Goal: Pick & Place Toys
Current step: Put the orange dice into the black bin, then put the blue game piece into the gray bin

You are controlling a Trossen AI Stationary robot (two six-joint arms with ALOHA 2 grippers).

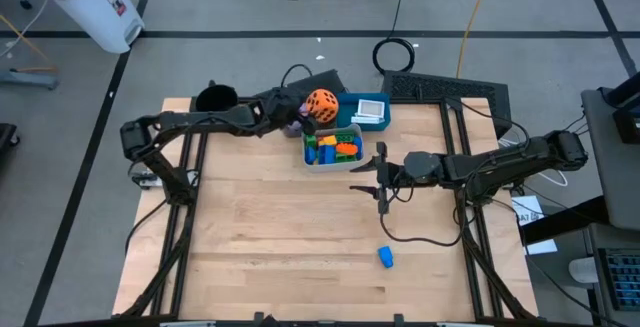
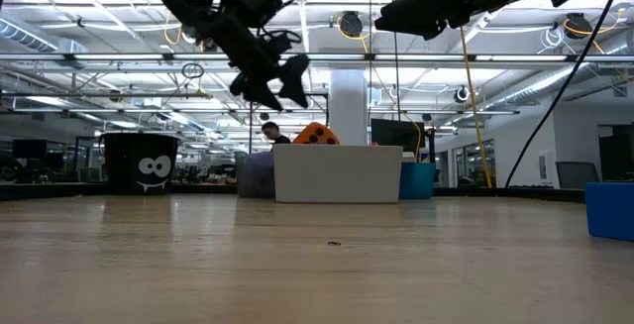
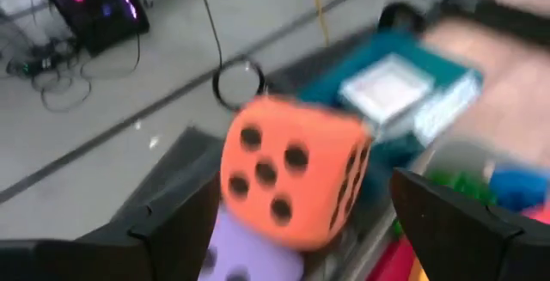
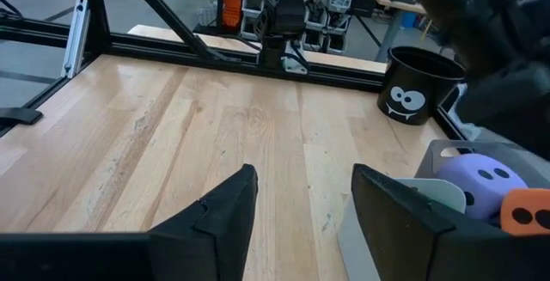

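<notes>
High view shows most blocks in the grey bin [image 1: 333, 147] at upper centre, orange die [image 1: 321, 104] beneath the wide left gripper [image 1: 300, 113], one blue block [image 1: 386, 256] left on the bench [image 1: 270, 237] at lower right; right gripper [image 1: 381, 175] half-parted, empty.

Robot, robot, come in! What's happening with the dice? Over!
Left gripper open over the orange die, nothing held. Orange die on the purple die. Right gripper empty above the table.
</notes>
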